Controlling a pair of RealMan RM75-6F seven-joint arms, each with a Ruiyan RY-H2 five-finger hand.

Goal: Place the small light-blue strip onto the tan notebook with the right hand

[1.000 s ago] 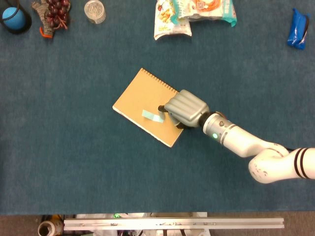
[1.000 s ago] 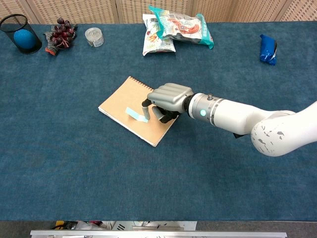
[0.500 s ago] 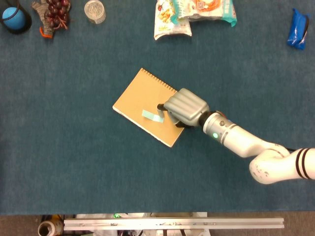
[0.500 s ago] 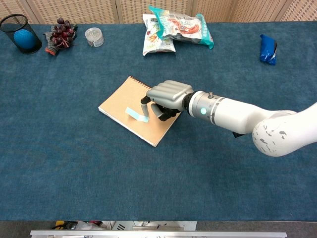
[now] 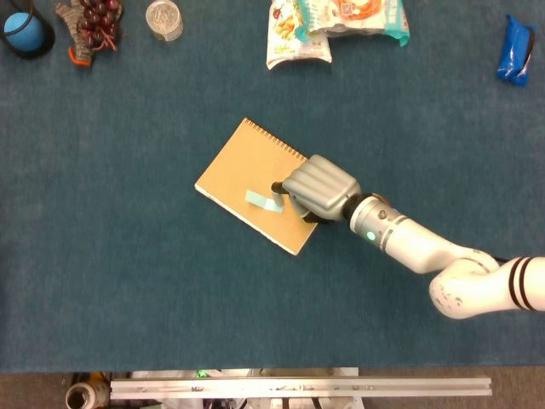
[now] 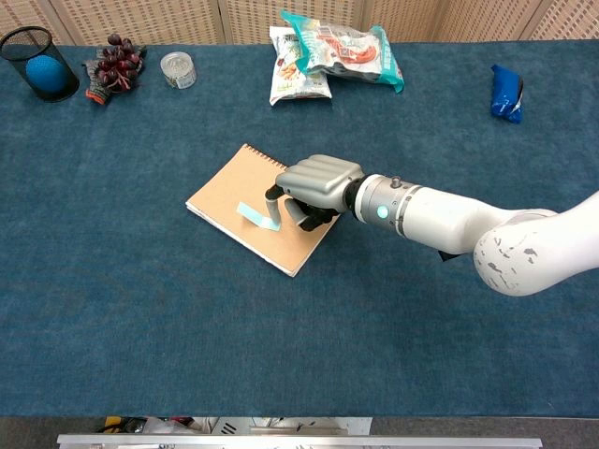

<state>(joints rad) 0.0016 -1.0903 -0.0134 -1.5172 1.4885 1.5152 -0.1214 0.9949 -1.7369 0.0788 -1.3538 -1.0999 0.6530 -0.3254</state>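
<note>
The tan spiral notebook (image 5: 238, 175) (image 6: 232, 192) lies at an angle in the middle of the blue table. The small light-blue strip (image 5: 262, 201) (image 6: 255, 215) rests along the notebook's lower middle. Its right end lies flat under a fingertip of my right hand (image 5: 318, 187) (image 6: 316, 181). The hand hovers over the notebook's right corner with its fingers curled down, one fingertip touching that end of the strip. The arm reaches in from the lower right. My left hand is in neither view.
Snack bags (image 5: 334, 21) (image 6: 328, 51) lie at the back centre and a blue packet (image 5: 515, 49) at the back right. At the back left stand a small tin (image 5: 163, 19), a bunch of grapes (image 5: 94, 21) and a black mesh cup holding a blue ball (image 5: 19, 27).
The right hand has stayed in place over the notebook. The strip stays flat.
</note>
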